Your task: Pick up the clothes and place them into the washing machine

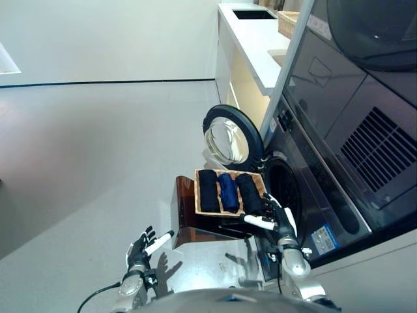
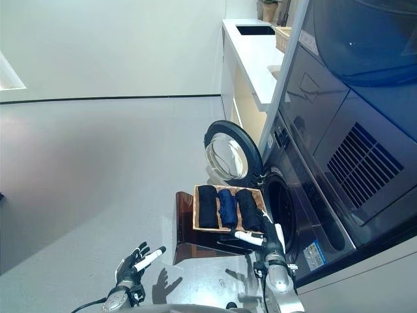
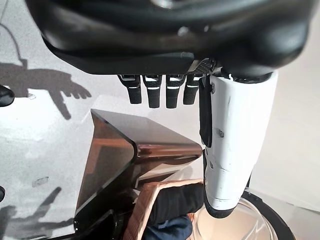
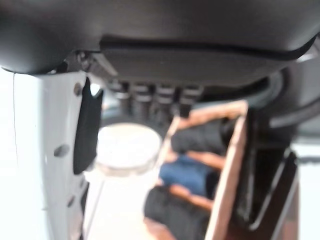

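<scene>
Three rolled clothes lie side by side in a shallow wooden tray [image 1: 197,193]: a black roll [image 1: 208,190], a blue roll [image 1: 229,191] and another black roll [image 1: 248,192]. The tray rests on a glossy brown stand [image 1: 186,218] in front of the washing machine's drum opening [image 1: 285,190], whose round door [image 1: 229,140] is swung open. My right hand [image 1: 277,223] is open at the tray's near right corner, its fingers beside the end of the right black roll; I cannot tell whether they touch it. My left hand [image 1: 139,248] hangs open over the floor, left of the stand, holding nothing.
A dark dryer [image 1: 365,98] is stacked above the washer. Behind it, a white counter [image 1: 254,45] runs along the wall and carries a sink and a wicker basket [image 1: 287,23]. Grey floor stretches out to the left.
</scene>
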Controlling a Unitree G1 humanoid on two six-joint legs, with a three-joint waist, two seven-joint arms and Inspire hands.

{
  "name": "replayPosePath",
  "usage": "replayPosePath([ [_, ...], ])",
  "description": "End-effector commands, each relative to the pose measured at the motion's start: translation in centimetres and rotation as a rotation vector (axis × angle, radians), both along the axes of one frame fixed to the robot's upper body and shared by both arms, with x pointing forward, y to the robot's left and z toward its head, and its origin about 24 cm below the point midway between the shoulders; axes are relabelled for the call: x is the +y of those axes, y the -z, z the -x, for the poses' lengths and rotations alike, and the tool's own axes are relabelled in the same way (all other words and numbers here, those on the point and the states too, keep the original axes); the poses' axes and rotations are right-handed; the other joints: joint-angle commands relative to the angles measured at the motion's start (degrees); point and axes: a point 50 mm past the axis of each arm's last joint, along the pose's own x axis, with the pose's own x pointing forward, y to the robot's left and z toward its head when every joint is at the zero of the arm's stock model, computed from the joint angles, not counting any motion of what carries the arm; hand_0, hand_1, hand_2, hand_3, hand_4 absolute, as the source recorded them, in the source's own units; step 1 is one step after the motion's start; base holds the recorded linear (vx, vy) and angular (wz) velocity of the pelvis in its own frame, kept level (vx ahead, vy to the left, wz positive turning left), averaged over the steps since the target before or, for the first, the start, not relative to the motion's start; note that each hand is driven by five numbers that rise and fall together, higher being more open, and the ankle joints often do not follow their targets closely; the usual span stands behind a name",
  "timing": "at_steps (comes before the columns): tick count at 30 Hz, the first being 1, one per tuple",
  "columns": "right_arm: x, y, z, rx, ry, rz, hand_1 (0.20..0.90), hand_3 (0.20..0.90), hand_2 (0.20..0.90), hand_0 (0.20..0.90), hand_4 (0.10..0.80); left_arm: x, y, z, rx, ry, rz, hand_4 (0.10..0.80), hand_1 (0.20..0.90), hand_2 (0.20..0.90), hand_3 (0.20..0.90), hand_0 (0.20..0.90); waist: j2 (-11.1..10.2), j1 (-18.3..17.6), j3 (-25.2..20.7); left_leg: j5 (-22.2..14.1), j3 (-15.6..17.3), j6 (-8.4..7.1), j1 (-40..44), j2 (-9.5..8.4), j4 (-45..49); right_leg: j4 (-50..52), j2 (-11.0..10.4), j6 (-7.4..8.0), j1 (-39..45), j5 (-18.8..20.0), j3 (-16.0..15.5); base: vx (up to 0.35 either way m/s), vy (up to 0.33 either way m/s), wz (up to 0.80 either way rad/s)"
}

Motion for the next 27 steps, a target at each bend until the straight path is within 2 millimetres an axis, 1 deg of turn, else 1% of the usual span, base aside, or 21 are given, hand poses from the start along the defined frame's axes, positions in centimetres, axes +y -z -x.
replayPosePath([
  [1,0.53,-3.33,-3.02,-0.217,-0.032,-0.003,0.9,0.9,0.9,0.9,0.8,0.0,-2.04,-4.33,-0.182,0.05,-0.039,0.8,0.9,0.9,0.9,0.9,-1.0,-0.1,-0.8,1.8,-3.1,-3.66,-1.5,-0.32,-0.4,0.0,-0.5,2.42,1.3,0.5,-1.2,0.0,0.0,0.0],
  [5,0.55,-3.5,-3.12,-0.226,-0.029,-0.007,0.9,0.9,0.9,0.9,0.8,0.02,-2.37,-4.66,-0.21,0.038,-0.02,0.8,0.9,0.9,0.9,0.9,-1.0,-0.1,-0.7,1.8,-3.1,-3.64,-1.5,-0.37,-0.4,0.0,-0.5,2.44,1.2,0.5,-1.1,0.0,0.0,0.0],
  [27,0.66,-3.6,-3.27,-0.231,-0.03,-0.009,0.9,0.9,0.9,0.9,0.8,0.24,-2.12,-4.4,-0.188,0.031,-0.032,0.8,0.9,0.9,0.9,0.9,-1.0,-0.2,-0.4,1.6,-3.0,-3.62,-1.7,-0.43,-0.4,0.0,-0.6,2.52,1.0,0.6,-0.9,0.0,0.0,0.0],
])
